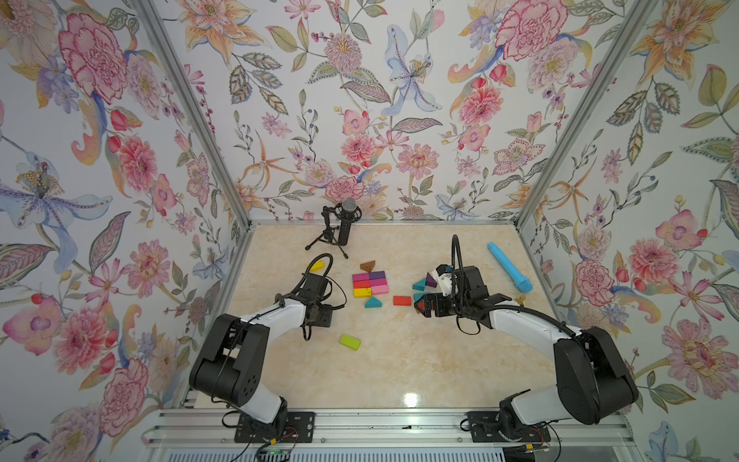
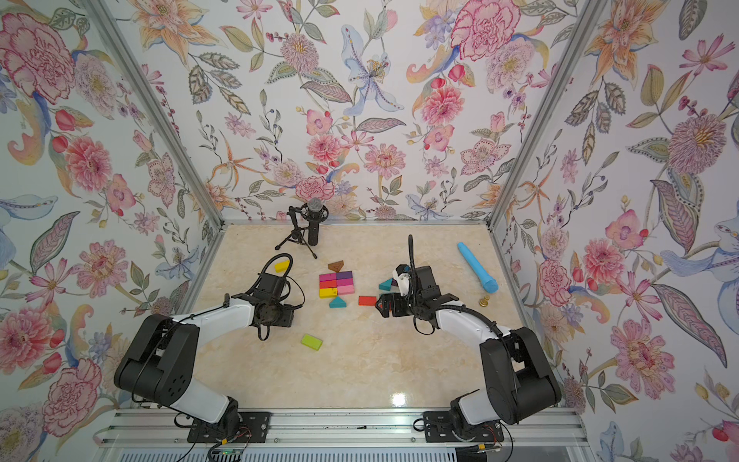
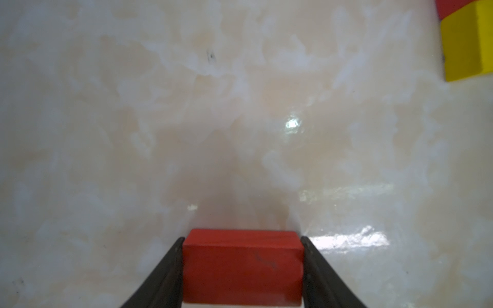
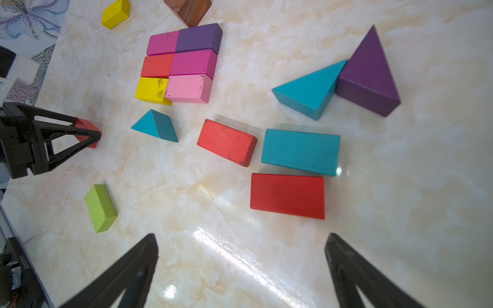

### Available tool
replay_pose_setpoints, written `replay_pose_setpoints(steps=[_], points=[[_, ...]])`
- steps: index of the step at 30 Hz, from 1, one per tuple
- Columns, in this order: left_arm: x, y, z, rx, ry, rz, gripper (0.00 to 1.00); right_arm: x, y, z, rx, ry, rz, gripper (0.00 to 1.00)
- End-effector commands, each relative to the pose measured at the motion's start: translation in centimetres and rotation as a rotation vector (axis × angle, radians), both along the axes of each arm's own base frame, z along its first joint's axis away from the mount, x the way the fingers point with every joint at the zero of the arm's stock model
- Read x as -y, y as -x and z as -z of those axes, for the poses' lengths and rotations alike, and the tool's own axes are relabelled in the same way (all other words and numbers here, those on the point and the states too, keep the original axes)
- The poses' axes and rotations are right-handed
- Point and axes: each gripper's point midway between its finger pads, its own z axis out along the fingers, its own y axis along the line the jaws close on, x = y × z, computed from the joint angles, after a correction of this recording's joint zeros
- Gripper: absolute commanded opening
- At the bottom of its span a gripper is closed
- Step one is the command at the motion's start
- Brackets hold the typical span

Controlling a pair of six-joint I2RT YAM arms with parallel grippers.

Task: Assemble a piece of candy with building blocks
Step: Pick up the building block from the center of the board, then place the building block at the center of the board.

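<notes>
The walls [image 1: 360, 100] are covered in paper with big pink, orange and blue flowers and green leaves on a pale ground, and shiny metal posts [image 1: 192, 112] run up the two back corners. The table top [image 1: 400, 368] is smooth and cream, with cloudy marks like marble, and a bright spot of light [image 1: 410, 399] shines on it near the front. A grey metal rail [image 1: 380, 426] runs along the front edge of the table.

The cluster [image 1: 370, 285] of six bricks lies mid table [image 1: 400, 368], with the rear triangle [image 1: 367, 266] just behind it and the front triangle [image 1: 372, 303] just before it. Right of that lies the loose brick [image 1: 402, 300]; left of it, the held brick [image 3: 242, 269] sits in the left gripper [image 3: 242, 238]. The microphone [image 1: 342, 228] stands behind, the stick [image 1: 509, 267] far right.
</notes>
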Motion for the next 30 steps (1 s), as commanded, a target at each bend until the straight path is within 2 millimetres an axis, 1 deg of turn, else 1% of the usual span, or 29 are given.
replay_pose_setpoints(steps=[1, 3, 6, 8, 9, 10, 13, 16, 19, 20, 21, 24, 30], points=[[1.3, -0.3, -1.6, 0.027, 0.029, 0.002, 0.35, 1.4, -0.4, -1.9, 0.069, 0.016, 0.043, 1.0], [3.7, -1.3, -4.9, 0.1, 0.096, 0.016, 0.31, 2.8, -0.6, -2.8, 0.117, 0.034, 0.099, 1.0], [8.3, -2.3, -10.3, 0.2, 0.191, 0.059, 0.31, 4.5, -0.7, -3.5, 0.145, 0.039, 0.158, 1.0], [10.7, -2.4, -12.8, 0.24, 0.222, 0.081, 0.31, 5.5, -0.7, -3.7, 0.153, 0.036, 0.186, 1.0], [11.9, -2.3, -13.8, 0.255, 0.24, 0.09, 0.31, 5.9, -0.7, -3.7, 0.155, 0.036, 0.199, 1.0], [12.9, -2.0, -14.4, 0.26, 0.256, 0.101, 0.3, 6.2, -0.6, -3.8, 0.158, 0.036, 0.208, 1.0], [16.0, -1.0, -15.5, 0.279, 0.297, 0.121, 0.28, 7.2, -0.5, -3.8, 0.163, 0.037, 0.235, 1.0], [19.0, 0.3, -15.1, 0.276, 0.338, 0.136, 0.27, 7.9, -0.4, -3.6, 0.158, 0.037, 0.256, 1.0], [21.8, 1.4, -13.5, 0.257, 0.371, 0.142, 0.27, 8.6, -0.2, -3.2, 0.15, 0.039, 0.275, 1.0], [22.6, 1.6, -13.5, 0.259, 0.392, 0.14, 0.27, 8.8, -0.1, -3.1, 0.148, 0.038, 0.279, 1.0], [23.5, 1.8, -11.4, 0.226, 0.374, 0.139, 0.27, 8.9, 0.0, -3.0, 0.145, 0.036, 0.282, 1.0], [25.0, 2.2, -9.5, 0.194, 0.367, 0.142, 0.28, 9.2, 0.2, -2.9, 0.145, 0.031, 0.284, 1.0], [27.1, 1.6, -6.5, 0.155, 0.312, 0.155, 0.29, 9.7, 0.4, -2.3, 0.133, 0.028, 0.287, 1.0]])
